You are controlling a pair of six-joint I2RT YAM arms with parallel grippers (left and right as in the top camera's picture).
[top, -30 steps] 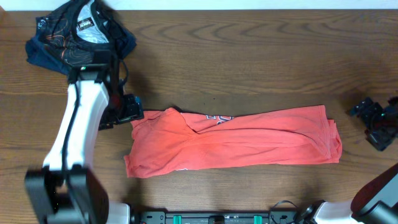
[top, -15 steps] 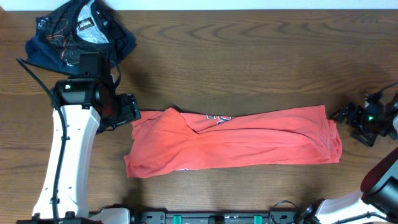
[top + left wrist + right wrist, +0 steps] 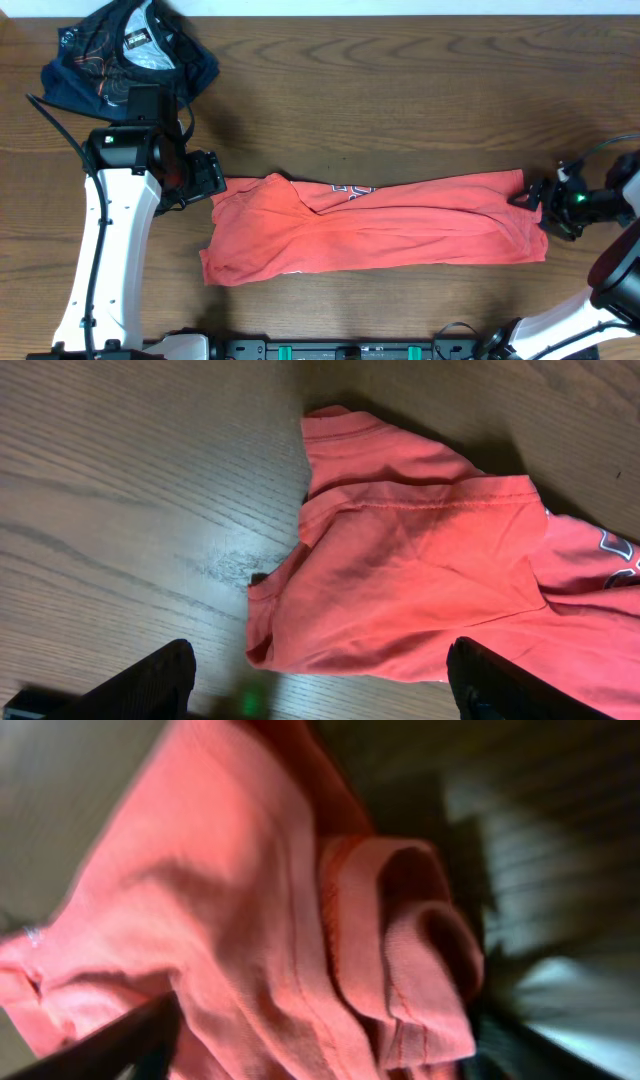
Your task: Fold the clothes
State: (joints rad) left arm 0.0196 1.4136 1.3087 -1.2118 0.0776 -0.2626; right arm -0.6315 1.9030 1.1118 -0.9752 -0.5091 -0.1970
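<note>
overhead looks down; close wrist views share its shirt (image 3: 400, 225).

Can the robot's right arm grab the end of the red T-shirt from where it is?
Probably yes: the open right gripper sits at the bunched end of the coral-red cotton T-shirt, with nothing between them.

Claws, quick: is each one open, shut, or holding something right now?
Left claw: open, empty, at one end of the coral-red T-shirt.
Right claw: open, spread over the T-shirt's other end, not gripping.
</note>
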